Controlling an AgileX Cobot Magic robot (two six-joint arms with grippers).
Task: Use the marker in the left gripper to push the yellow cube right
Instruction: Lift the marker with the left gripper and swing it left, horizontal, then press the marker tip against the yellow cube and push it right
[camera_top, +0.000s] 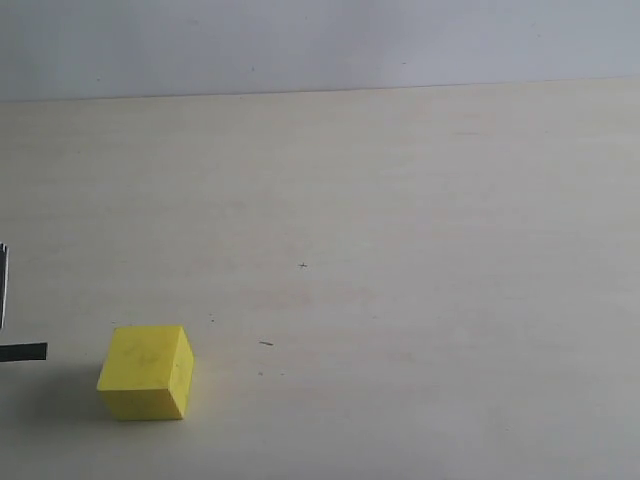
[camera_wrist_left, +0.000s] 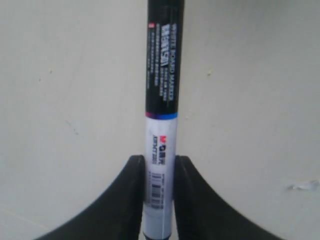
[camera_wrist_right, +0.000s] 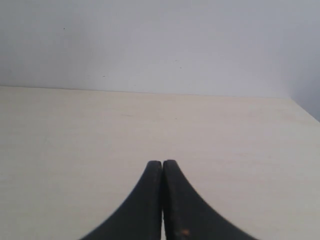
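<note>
The yellow cube (camera_top: 147, 372) sits on the pale table at the lower left of the exterior view. A short black tip of the marker (camera_top: 24, 352) pokes in from the left edge, level with the cube and a small gap to its left. In the left wrist view my left gripper (camera_wrist_left: 159, 165) is shut on the marker (camera_wrist_left: 162, 75), its black jaws clamping the white labelled barrel while the black end points away. The cube does not show there. My right gripper (camera_wrist_right: 162, 164) is shut with nothing in it, over bare table facing the wall.
The pale wooden table (camera_top: 400, 250) runs back to a grey wall (camera_top: 320, 40). A thin dark and white sliver (camera_top: 3, 285) shows at the left edge above the marker tip. Neither arm's body appears in the exterior view.
</note>
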